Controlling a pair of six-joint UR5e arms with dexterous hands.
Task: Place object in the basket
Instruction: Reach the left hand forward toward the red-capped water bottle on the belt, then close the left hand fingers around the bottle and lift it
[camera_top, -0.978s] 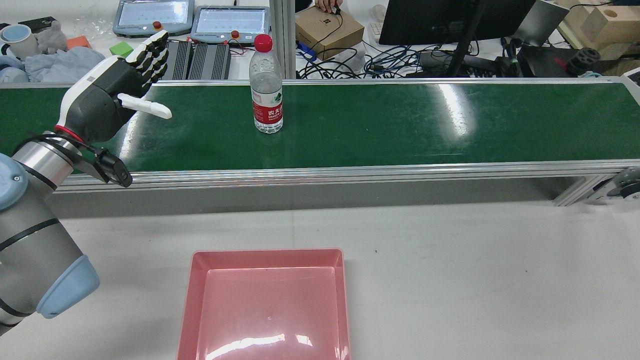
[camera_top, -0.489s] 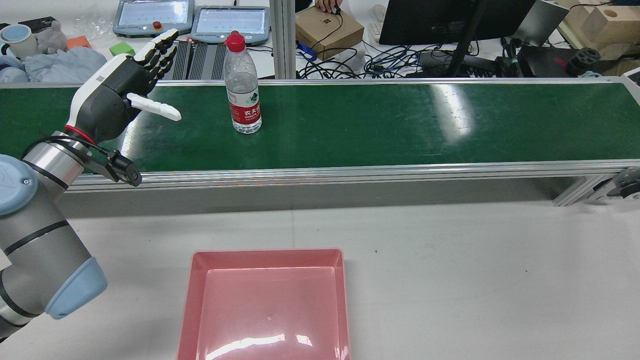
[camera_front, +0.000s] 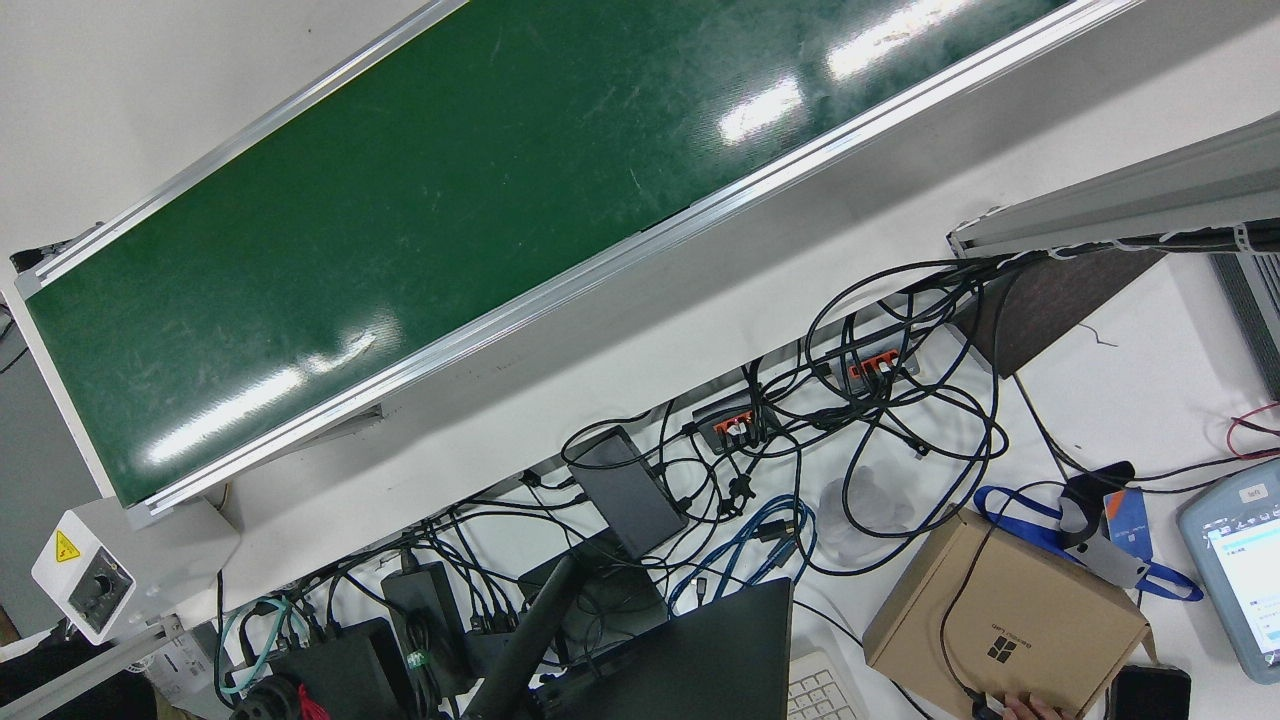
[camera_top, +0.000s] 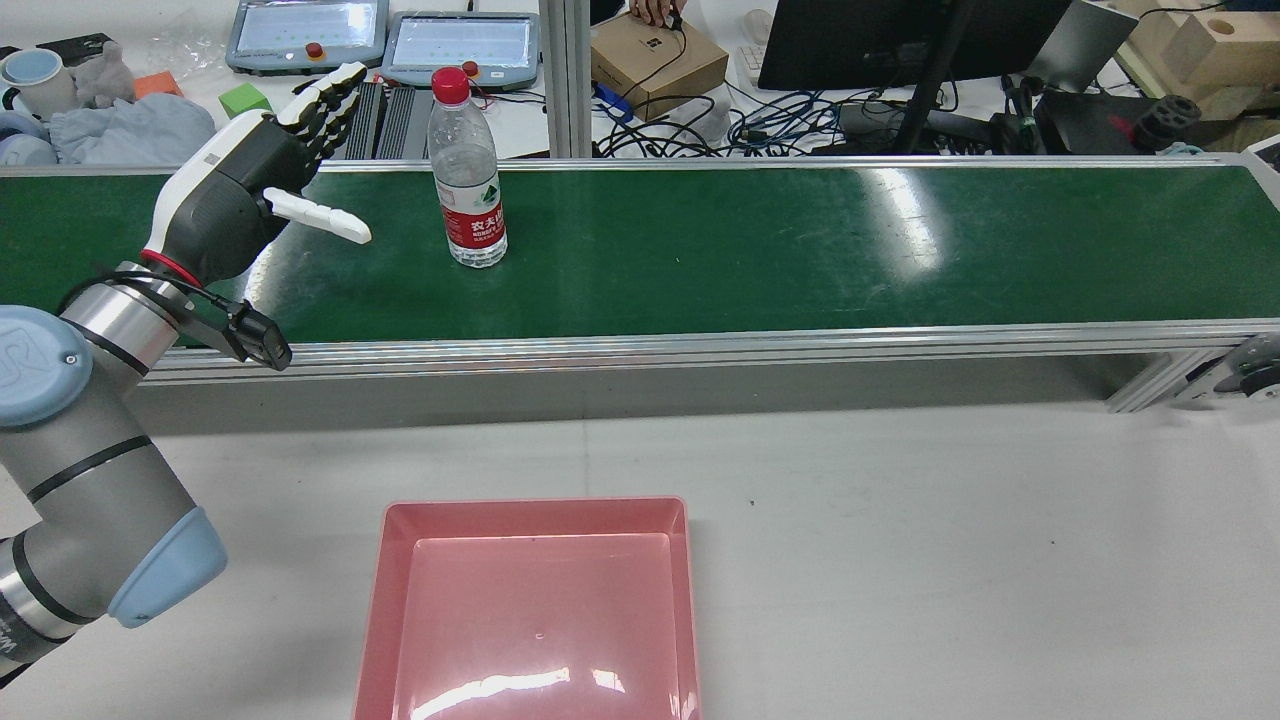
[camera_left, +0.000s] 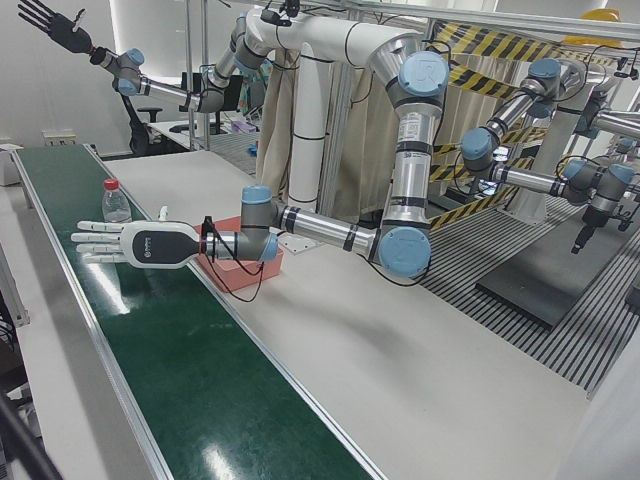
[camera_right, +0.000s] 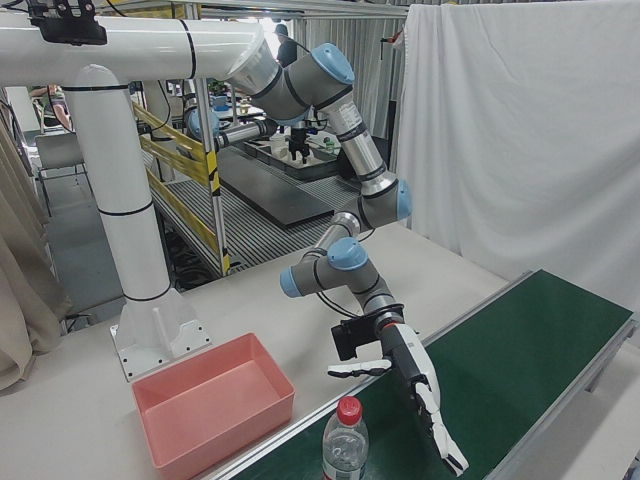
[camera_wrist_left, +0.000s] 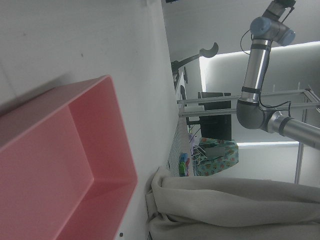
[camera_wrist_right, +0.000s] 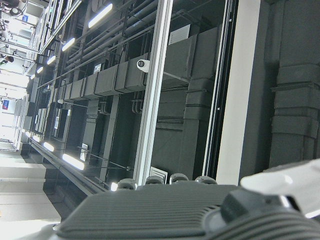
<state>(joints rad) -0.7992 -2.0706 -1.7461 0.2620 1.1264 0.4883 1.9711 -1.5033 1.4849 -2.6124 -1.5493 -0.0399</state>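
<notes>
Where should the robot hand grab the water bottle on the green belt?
Best around the middle of the water bottle, at or just above the red label, where the body is straight and round. It stands upright on the green belt, so coming in level from the side suits it. The open left hand already waits beside it, fingers apart. The red cap looks too narrow for a firm hold.

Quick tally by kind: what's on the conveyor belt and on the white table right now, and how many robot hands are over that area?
Clear plastic water bottle with red cap and red label, upright on the green belt: 1
Shallow pink plastic basket, on the white table: 1
Robot hand over the belt, the open left hand: 1
Total: 3
</notes>
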